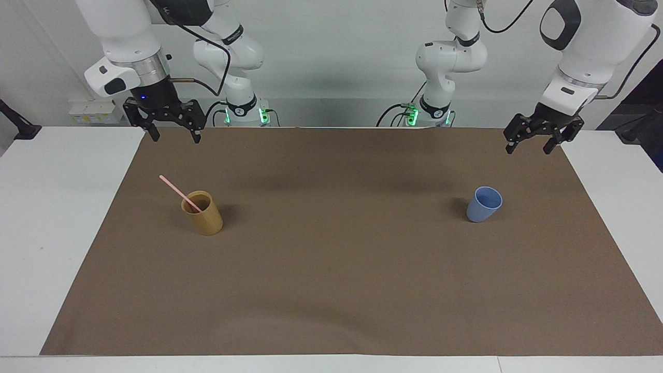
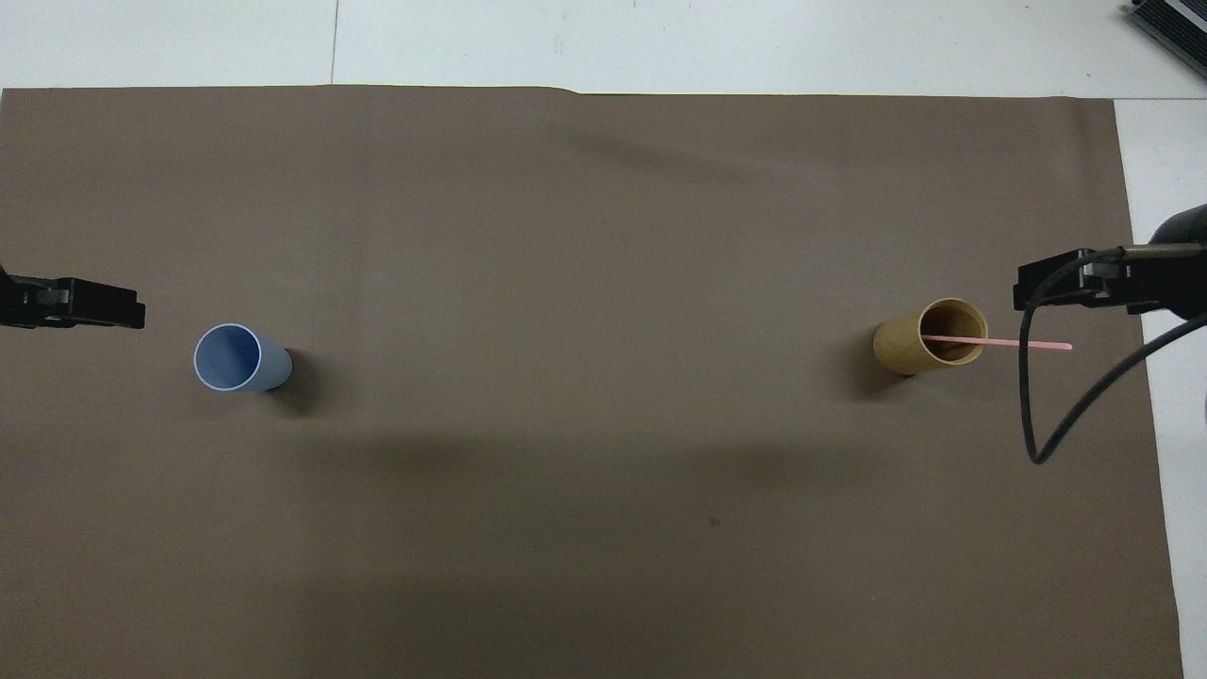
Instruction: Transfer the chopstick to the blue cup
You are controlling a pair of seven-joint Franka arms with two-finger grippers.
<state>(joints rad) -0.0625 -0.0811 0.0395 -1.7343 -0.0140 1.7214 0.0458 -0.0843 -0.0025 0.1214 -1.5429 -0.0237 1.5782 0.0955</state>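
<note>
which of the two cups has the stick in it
The tan bamboo-coloured cup, toward the right arm's end of the table: the pink chopstick leans out of it. The blue cup holds nothing.

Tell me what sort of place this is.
Most likely a robotics lab bench set up for tests. Two white arms are mounted at one table, a plain brown mat covers the work area, and only a blue cup and a tan cup stand on it.
</note>
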